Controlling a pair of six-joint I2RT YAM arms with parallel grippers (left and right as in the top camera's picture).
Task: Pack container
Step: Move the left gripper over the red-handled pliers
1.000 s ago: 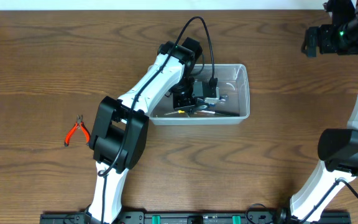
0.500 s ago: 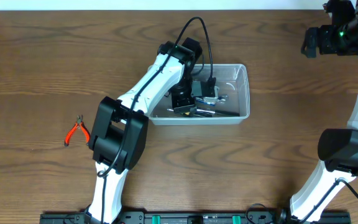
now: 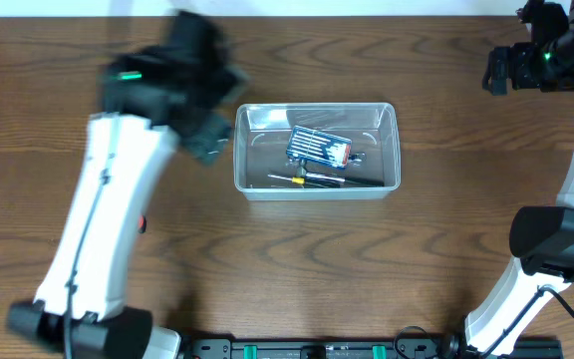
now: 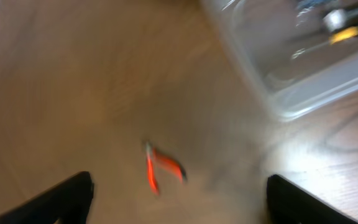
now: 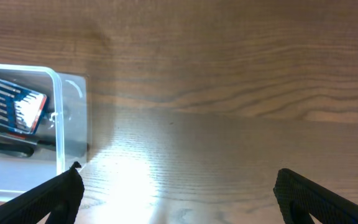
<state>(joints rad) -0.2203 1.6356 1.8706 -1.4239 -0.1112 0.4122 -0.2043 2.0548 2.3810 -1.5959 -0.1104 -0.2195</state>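
Observation:
The container (image 3: 391, 150) is a clear plastic bin in the middle of the table. A blue case of screwdriver bits (image 3: 319, 148) and a yellow-and-black screwdriver (image 3: 307, 179) lie inside it. My left gripper (image 3: 210, 146) is a blur just left of the bin, outside it. In the left wrist view its fingers (image 4: 67, 196) stand wide apart with nothing between them, above orange-handled pliers (image 4: 160, 168) on the wood; the container's corner (image 4: 278, 93) is at the upper right. My right gripper (image 3: 511, 65) hangs open at the far right; in its view (image 5: 179, 199) the container (image 5: 58, 118) sits at the left.
From overhead, only a small red spot of the pliers (image 3: 143, 224) shows beside the left arm, which crosses the left half of the table. The right arm's base (image 3: 556, 239) stands at the bottom edge, right of centre.
My left gripper has opened, come out of the container and swung left. The blue case, which the gripper covered before, now lies uncovered in the bin. The right arm has not moved.

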